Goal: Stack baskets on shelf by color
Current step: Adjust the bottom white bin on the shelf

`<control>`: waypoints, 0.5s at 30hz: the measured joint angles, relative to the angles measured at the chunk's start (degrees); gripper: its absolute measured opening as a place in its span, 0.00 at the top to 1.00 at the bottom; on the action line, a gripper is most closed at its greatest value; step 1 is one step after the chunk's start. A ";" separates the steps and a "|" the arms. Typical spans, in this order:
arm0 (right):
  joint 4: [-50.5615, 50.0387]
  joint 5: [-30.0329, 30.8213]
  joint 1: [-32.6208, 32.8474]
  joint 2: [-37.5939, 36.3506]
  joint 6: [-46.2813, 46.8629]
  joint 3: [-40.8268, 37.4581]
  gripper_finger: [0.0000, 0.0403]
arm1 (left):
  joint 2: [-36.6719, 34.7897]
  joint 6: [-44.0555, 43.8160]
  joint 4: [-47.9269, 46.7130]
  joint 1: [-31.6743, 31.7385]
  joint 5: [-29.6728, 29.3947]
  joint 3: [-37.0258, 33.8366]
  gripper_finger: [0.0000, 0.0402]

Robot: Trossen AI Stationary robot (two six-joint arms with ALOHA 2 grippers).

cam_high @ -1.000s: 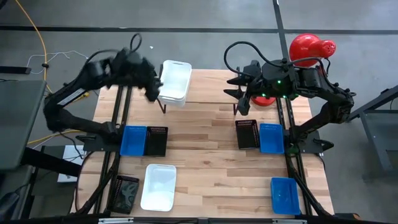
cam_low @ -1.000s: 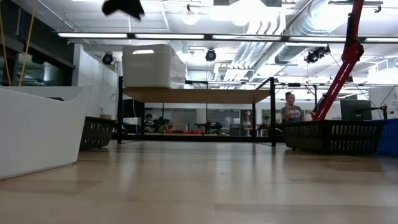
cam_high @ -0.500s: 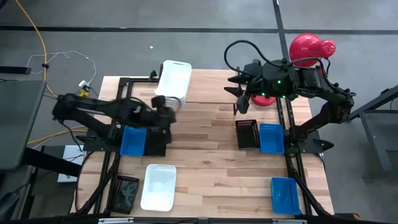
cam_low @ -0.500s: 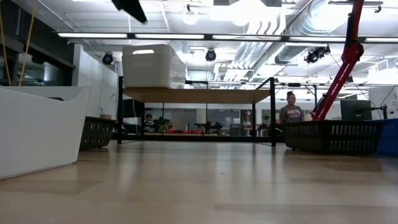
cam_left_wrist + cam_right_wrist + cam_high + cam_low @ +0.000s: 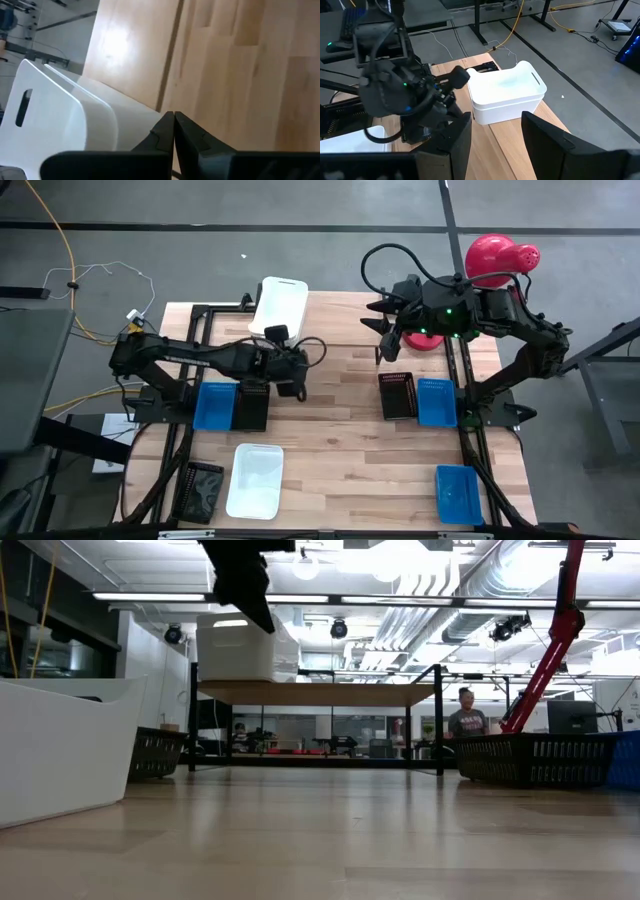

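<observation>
A white basket [image 5: 279,307] tops the pale wooden shelf [image 5: 318,692], bright blue baskets [image 5: 214,404] adjoin black slotted baskets [image 5: 251,404] (mesh-patterned).

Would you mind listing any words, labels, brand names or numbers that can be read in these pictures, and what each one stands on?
None can be read.
The white basket on the shelf and the black mesh basket on the table show no label or lettering.
The left gripper and right gripper carry no visible markings.
The person in the room behind wears a shirt with a faint mark, too small to read.
</observation>
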 joint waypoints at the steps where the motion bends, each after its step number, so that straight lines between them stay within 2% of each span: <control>1: 0.01 0.00 0.00 0.00 -0.02 0.00 0.60 | 0.00 0.71 0.68 0.60 0.04 0.00 1.00; 8: 0.00 0.00 0.00 0.00 -0.45 0.00 0.60 | 0.00 5.12 7.45 5.37 0.10 0.00 1.00; 15: 0.00 0.00 0.00 0.00 -0.45 0.00 0.60 | 0.00 5.42 10.33 10.24 0.98 0.00 1.00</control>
